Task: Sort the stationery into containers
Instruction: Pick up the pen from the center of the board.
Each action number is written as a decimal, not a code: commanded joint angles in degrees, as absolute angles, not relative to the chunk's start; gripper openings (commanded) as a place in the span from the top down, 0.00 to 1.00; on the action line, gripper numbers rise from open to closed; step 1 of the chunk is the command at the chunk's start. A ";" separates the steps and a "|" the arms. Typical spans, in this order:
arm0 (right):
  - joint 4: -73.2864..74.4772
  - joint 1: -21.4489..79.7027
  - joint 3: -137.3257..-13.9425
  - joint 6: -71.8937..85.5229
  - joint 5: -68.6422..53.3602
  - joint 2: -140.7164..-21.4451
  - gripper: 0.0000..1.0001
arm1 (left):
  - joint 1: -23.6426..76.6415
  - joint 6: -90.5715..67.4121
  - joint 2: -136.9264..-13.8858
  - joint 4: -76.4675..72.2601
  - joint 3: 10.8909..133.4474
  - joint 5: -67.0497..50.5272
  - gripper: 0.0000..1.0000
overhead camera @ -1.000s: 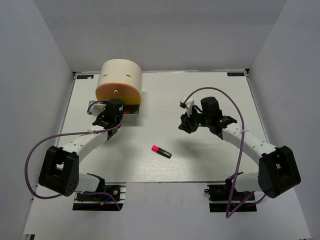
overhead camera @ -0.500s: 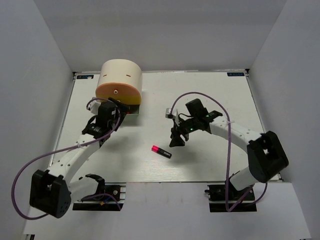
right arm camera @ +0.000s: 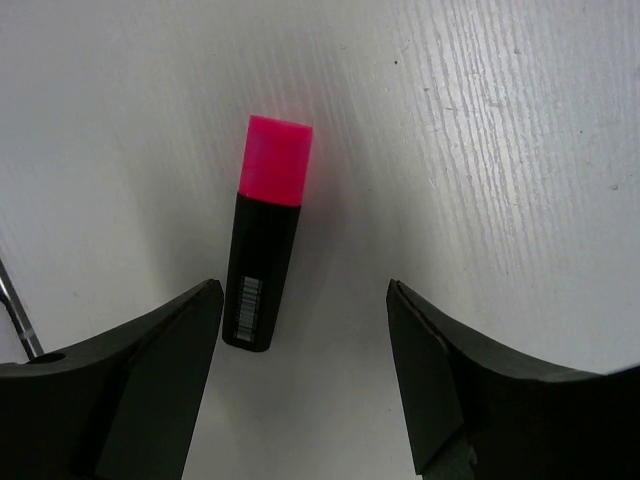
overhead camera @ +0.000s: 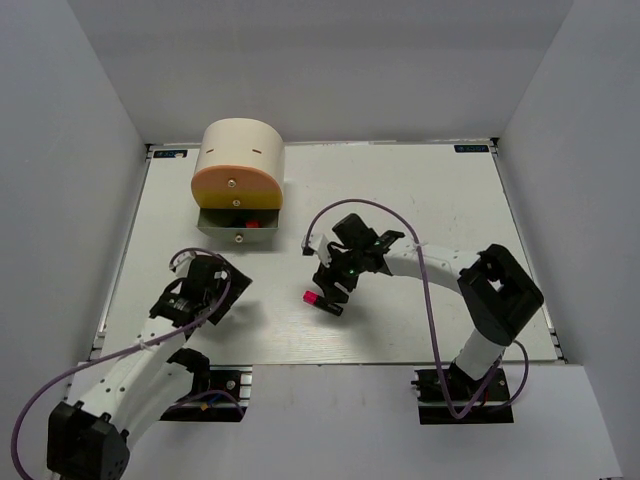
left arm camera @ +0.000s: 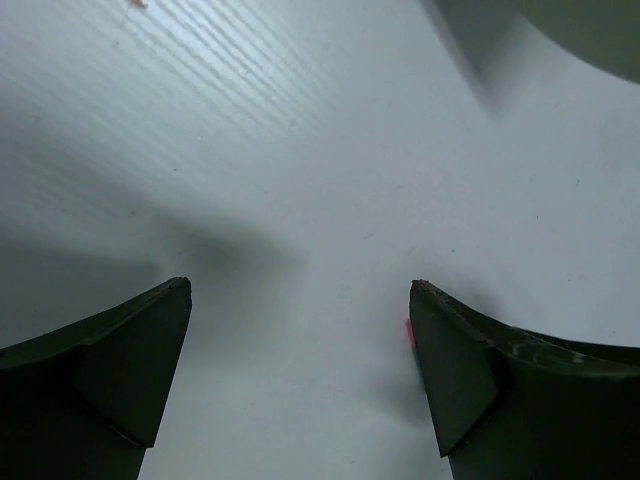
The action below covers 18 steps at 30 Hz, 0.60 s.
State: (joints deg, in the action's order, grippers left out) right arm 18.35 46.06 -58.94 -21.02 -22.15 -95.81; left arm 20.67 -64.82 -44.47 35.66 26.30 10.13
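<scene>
A black highlighter with a pink cap lies on the white table. In the right wrist view it lies just ahead of the left finger, cap pointing away. My right gripper is open, low over the table, right beside the highlighter's black end and not touching it. The cream drum stands at the back left. Its bottom drawer is pulled out, with a red-orange item inside. My left gripper is open and empty over bare table. The erasers are not in view.
White walls close in the table on three sides. The drum's edge shows at the top right of the left wrist view. A purple cable loops over the right arm.
My left arm has pulled back from the drum toward the near edge, uncovering the open drawer. My right gripper has moved left and down to the pink highlighter.
</scene>
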 commanded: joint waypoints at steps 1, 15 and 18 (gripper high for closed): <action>14.77 48.69 -61.61 -18.81 -15.39 -97.11 0.27 | 20.21 -66.18 -39.39 40.77 25.22 10.11 0.00; 10.20 55.36 -59.33 -17.05 -3.09 -100.90 0.34 | 20.21 -67.41 -35.86 44.38 24.17 11.25 0.00; 9.32 55.99 -57.75 -18.28 -1.06 -99.94 0.47 | 20.21 -67.41 -35.86 44.38 24.17 11.25 0.00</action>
